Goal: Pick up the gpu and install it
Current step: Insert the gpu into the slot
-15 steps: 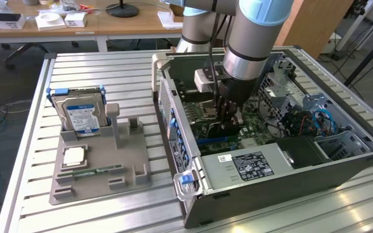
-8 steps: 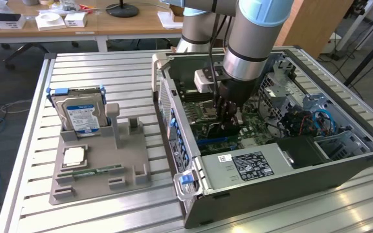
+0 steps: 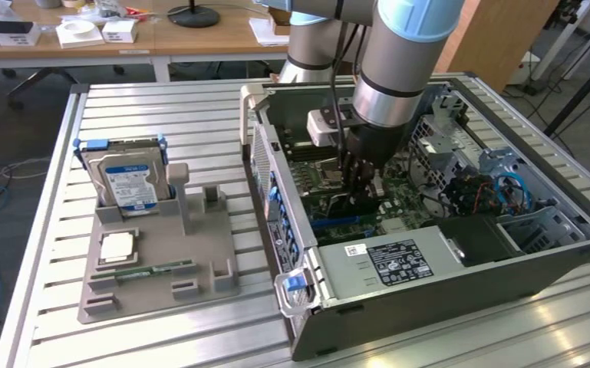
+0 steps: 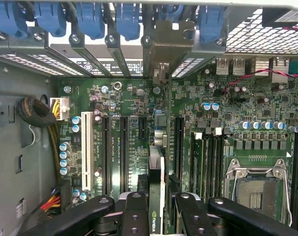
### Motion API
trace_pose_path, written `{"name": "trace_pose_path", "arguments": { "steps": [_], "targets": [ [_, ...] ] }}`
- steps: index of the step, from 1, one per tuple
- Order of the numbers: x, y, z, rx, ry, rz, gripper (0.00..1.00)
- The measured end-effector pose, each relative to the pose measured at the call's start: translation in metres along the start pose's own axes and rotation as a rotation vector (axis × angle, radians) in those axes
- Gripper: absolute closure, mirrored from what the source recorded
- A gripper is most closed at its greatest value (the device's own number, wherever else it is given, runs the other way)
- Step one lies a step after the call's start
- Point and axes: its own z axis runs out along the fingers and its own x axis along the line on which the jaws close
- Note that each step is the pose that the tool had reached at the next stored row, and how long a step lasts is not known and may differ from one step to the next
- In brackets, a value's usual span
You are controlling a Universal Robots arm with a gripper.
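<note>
Inside computer case [image 3: 448, 299], gripper [image 4: 156, 209] clamped on gpu [image 4: 157, 179], card edge-on above motherboard [image 4: 114, 98] slots. Install step, not yet seated. Seating likely demands edge-slot alignment, bracket toward rear openings.

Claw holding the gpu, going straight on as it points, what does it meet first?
Likely the motherboard, the gpu held in the claw landing first near its slots; depth unclear.

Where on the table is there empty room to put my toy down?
The bare slats of the table between the hard drive and the wooden desk are free, and so is the strip between the grey holder and the table's near edge. Inside the computer case it is crowded: the end effector holds the gpu over the motherboard there.
</note>
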Motion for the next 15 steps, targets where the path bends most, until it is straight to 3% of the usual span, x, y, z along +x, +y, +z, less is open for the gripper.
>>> {"name": "trace_pose_path", "arguments": {
  "steps": [15],
  "targets": [
    [-0.0011, 0.0000, 0.0009, -0.0001, 0.0001, 0.000, 0.74]
  ]
}}
